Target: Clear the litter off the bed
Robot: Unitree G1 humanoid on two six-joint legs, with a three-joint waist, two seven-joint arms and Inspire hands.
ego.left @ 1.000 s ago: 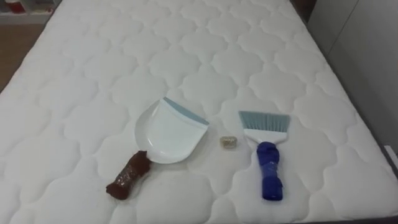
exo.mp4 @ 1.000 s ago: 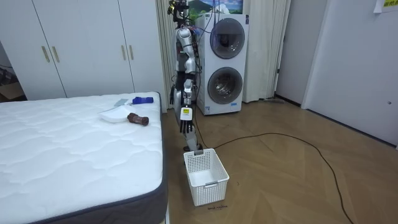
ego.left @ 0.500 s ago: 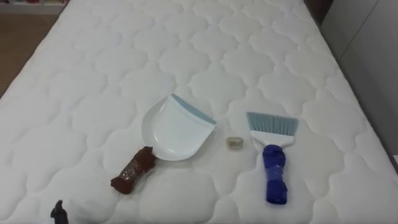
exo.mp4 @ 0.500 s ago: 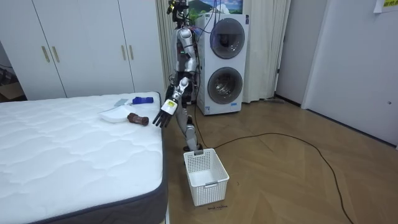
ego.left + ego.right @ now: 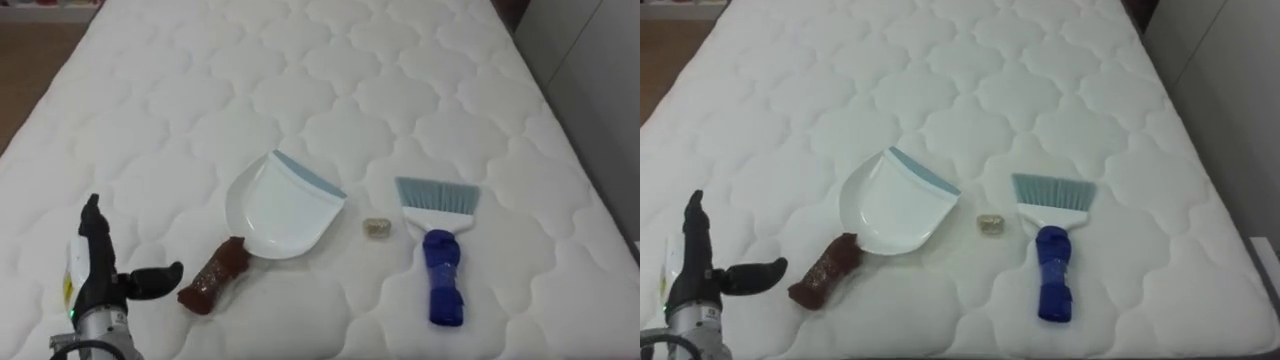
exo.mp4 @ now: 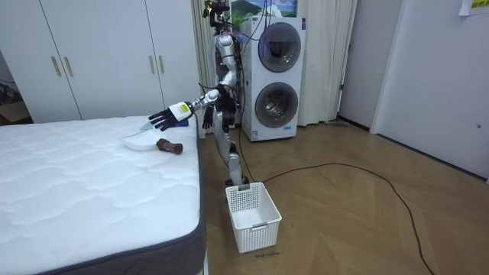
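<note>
Bed, white and quilted, carries a white dustpan with a brown-wrapped handle, a blue-handled brush to its right, and 1 small crumpled scrap between them. Left hand hovers near the dustpan's handle, fingers straight and together, thumb spread, holding nothing. Its yellow label is too small to read. In the room view the robot stands at the bed's edge, with a white laundry basket on the floor and 2 stacked washing machines behind.

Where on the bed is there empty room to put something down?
The far half of the bed, beyond the dustpan and brush, is bare. So is the strip right of the brush. The near part is crowded: a scrap lies between them, and the left hand is by the dustpan's handle.
</note>
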